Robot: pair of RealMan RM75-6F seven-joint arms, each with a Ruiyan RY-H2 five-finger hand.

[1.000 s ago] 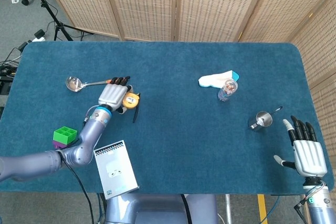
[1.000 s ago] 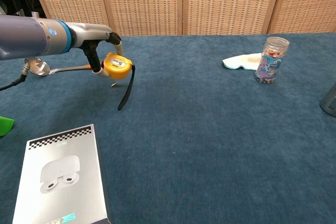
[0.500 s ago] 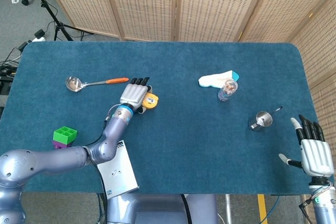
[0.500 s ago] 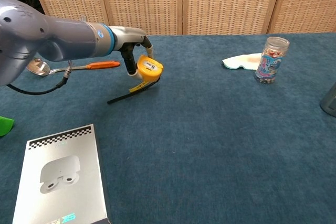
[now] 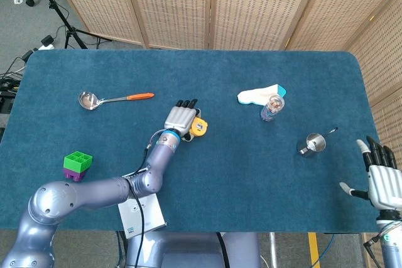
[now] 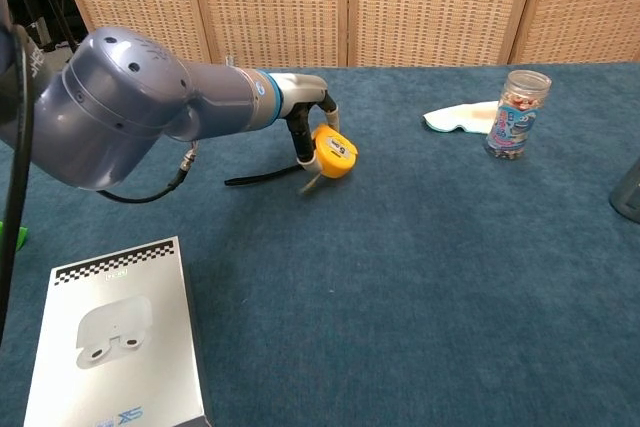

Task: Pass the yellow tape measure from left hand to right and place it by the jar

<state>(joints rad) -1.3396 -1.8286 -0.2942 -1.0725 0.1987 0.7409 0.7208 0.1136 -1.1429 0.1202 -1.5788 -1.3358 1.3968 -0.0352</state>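
While left robot hand (image 5: 180, 117) grips tape measure (image 5: 199, 127) mid-table, right robot hand (image 5: 384, 180) hangs spread, holding nothing.

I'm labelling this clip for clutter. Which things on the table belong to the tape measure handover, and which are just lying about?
Part of the job:
tape measure, held by the left hand
right hand, open at the table's edge
jar

Just lying about:
ladle
white cloth
metal cup
green block
white box

Open blue cloth lay between the left hand (image 5: 181, 117) and the jar (image 5: 272, 107); a white rag (image 5: 259, 95) touched the jar behind, a steel cup (image 5: 312, 144) stood right of it.
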